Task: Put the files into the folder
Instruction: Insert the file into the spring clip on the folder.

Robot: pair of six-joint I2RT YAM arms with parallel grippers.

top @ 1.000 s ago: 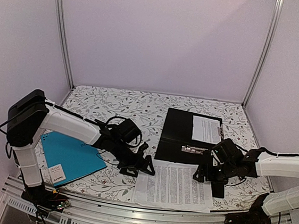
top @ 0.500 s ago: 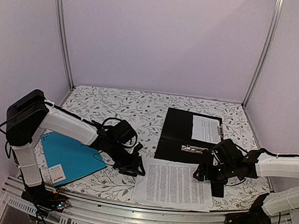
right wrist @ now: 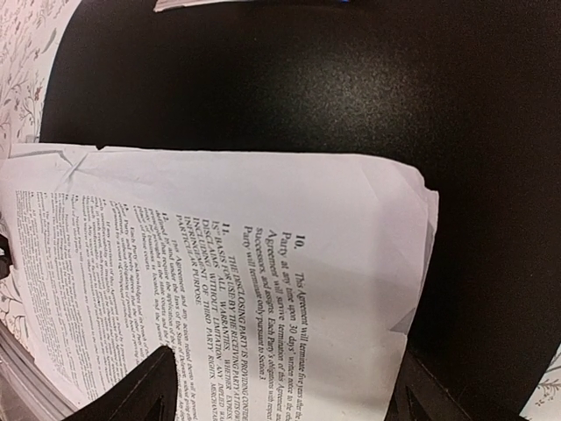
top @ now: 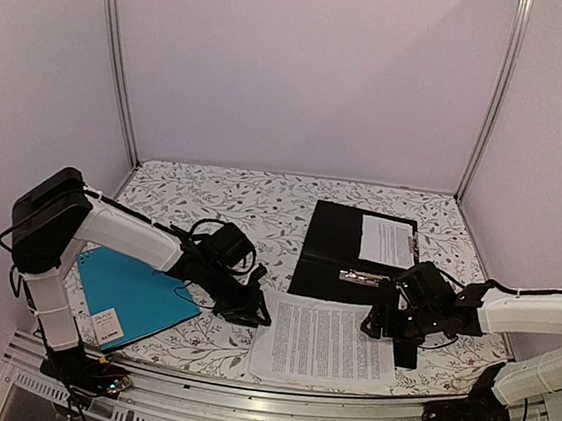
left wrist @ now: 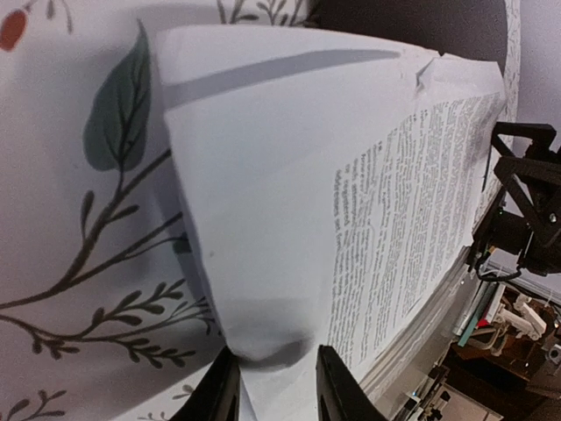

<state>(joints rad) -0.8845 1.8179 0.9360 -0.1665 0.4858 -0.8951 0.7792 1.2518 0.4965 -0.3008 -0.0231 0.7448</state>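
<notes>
Top view: the files (top: pixel 322 344) lie at the near edge of the table (top: pixel 222 194), with the open black folder (top: pixel 330 246) just behind them. The left gripper (top: pixel 254 308) is at their left edge, the right gripper (top: pixel 380 321) is at their far right corner, and a teal folder (top: pixel 131 293) sits off to the left.

Left wrist: the fingers (left wrist: pixel 337 386) pinch the files' edge, and the sheet buckles up between them.

Right wrist: jaws spread wide over the files' corner, which rests on the folder's black surface.

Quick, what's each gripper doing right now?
Left gripper: closed on the edge of the white printed paper sheets.
Right gripper: open over the same sheets, holding nothing.
</notes>
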